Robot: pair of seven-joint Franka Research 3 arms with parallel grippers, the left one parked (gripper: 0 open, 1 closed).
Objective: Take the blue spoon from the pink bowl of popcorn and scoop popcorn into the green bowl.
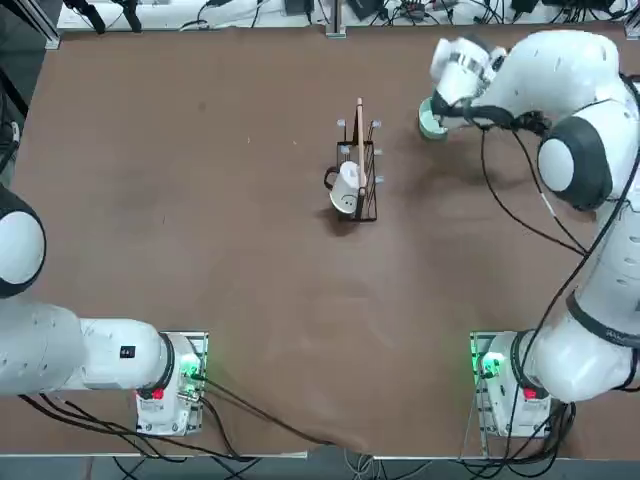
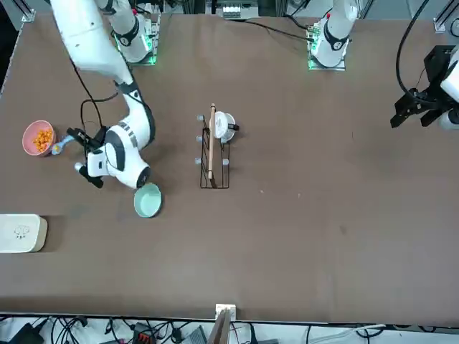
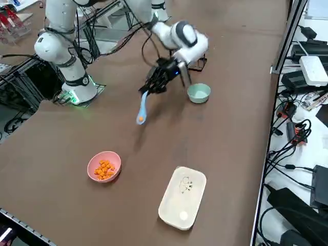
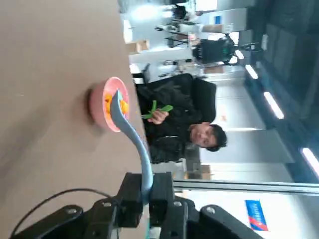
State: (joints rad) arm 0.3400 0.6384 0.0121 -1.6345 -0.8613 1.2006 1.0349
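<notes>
Non-task clutter on the brown table (image 1: 200,200) and around it

We see a black wire rack (image 1: 362,180) mid-table, toward the far side, with an upright wooden board (image 1: 360,140) in it and a white smiley mug (image 1: 346,190) lying on its side against it. We note a white rounded-rectangle tray (image 3: 183,197) off to the right side, near the table's edge. Cables (image 3: 294,128) and a white box (image 3: 313,69) lie on the floor past the far edge. In the wrist view we see a person in black (image 4: 174,119) beyond the table.
</notes>
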